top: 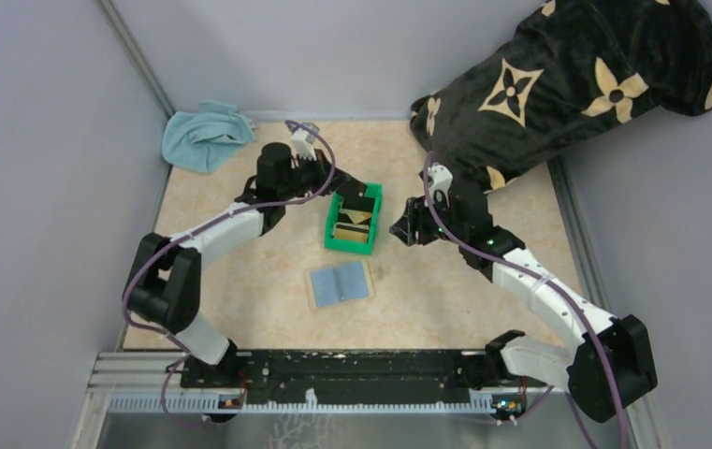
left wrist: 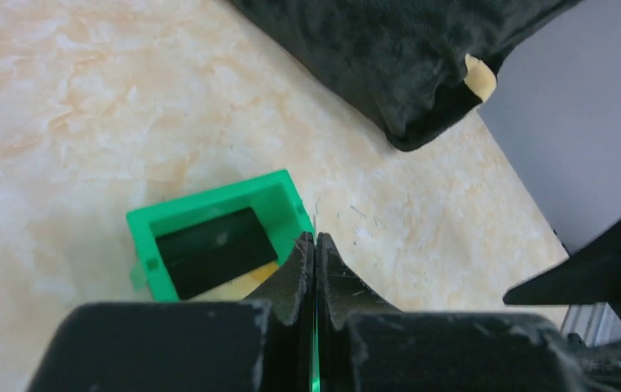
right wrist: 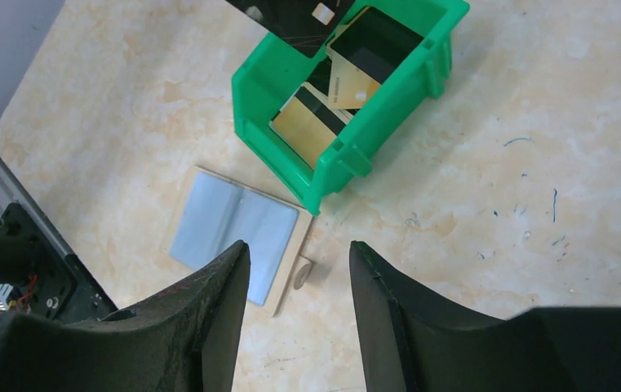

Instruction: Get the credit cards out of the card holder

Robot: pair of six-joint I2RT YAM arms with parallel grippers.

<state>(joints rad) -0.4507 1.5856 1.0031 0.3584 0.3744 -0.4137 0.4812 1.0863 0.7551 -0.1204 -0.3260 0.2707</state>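
Credit cards, gold-tan, black, one seemingly gripped

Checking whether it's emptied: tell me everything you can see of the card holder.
The card holder lies opened flat on the table, blue-grey faces up, split by a centre fold, with a tan border and a small tan tab on one side. It looks soft, leather-like. No card shows in it. It sits close to the green bin, on its near side, with nothing lying on it.

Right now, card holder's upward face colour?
Card holder: blue-grey, tan rim; right wrist view.
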